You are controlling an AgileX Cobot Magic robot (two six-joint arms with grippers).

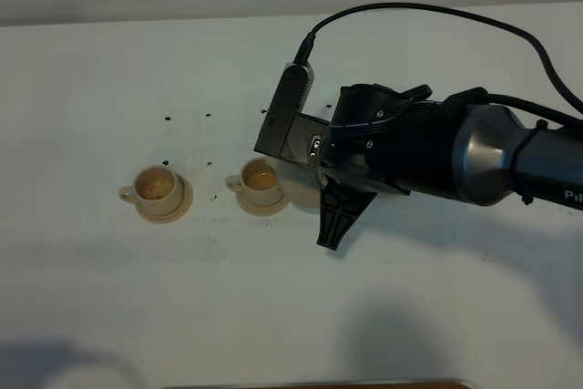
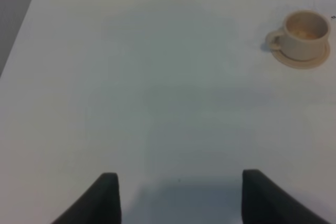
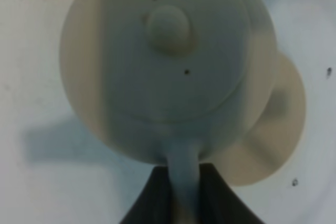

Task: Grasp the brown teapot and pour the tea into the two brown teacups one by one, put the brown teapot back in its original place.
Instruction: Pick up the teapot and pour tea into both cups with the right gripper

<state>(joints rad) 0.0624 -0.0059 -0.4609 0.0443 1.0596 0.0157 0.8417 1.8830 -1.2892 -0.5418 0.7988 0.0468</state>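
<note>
A: The teapot (image 3: 168, 66) is just right of the right cup (image 1: 261, 179), under the right arm. The right gripper (image 3: 184, 195) is pinched narrow on its loop handle (image 3: 184, 161).
B: On its saucer?
A: Partly. The big saucer (image 3: 278, 124) pokes out on one side only, so the pot is off-centre. Can't tell if it's touching or lifted.
B: Then shift it until the rim shows evenly all round. Keep it level, lower it straight, and release once it's seated. Mind the right cup, it's close.
A: Contents: the left cup (image 1: 157, 187) and right cup both show brownish tea, each on a small saucer (image 1: 182, 209). I'd judge pouring done. The pot's inside is hidden, lid (image 3: 210, 77) on.
B: And the left gripper (image 2: 178, 200)?
A: Jaws wide, nothing in them, over bare table (image 2: 157, 93), apart from the left cup.
</note>
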